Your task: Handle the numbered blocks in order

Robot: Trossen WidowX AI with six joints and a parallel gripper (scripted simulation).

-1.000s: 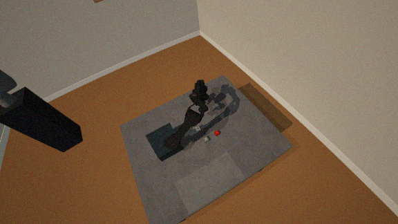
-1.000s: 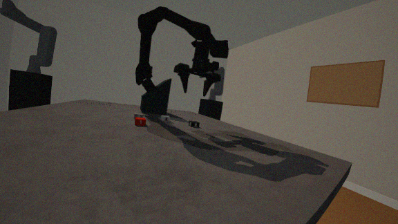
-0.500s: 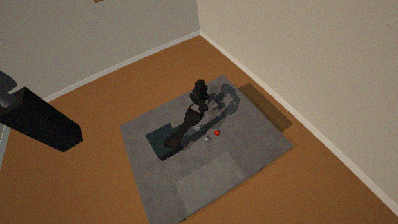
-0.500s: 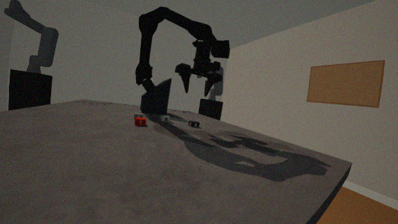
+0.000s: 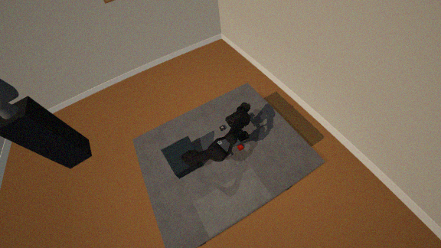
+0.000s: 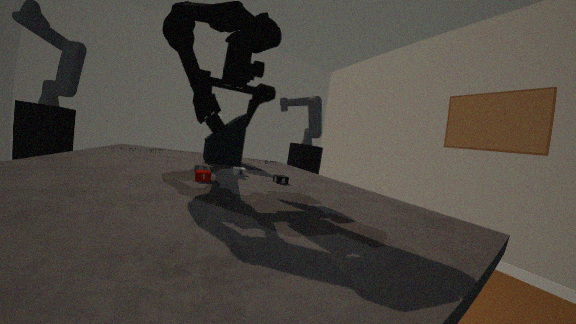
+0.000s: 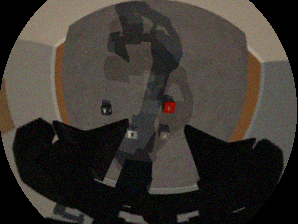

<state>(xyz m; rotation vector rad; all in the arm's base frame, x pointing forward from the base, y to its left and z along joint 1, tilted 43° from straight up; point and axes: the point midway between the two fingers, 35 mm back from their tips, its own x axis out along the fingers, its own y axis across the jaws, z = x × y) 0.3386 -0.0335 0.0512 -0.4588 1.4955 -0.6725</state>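
A red block (image 5: pixel 240 147) (image 6: pixel 202 176) (image 7: pixel 169 107) carries a small pale digit, too blurred to read surely. A black block (image 5: pixel 223 128) (image 6: pixel 281 179) (image 7: pixel 106 108) stands on the opposite side of the group. A white block (image 5: pixel 220 142) (image 6: pixel 239 171) (image 7: pixel 132 134) lies nearer the arm's base. A grey block (image 6: pixel 201 167) (image 7: pixel 164 134) sits behind the red one in the exterior view; I cannot make it out in the top view. Their digits are unreadable. My gripper (image 6: pixel 227 117) (image 7: pixel 157 125) is open and empty, well above the blocks. In the wrist view the grey block shows between the fingers, beneath them.
The blocks stand on a grey table (image 5: pixel 230 218) (image 6: pixel 100 240). The arm's dark base block (image 5: pixel 178 157) (image 6: pixel 225 145) is close behind them. The arm's shadow crosses the blocks and table. Dark pedestals with other arms stand beyond the table.
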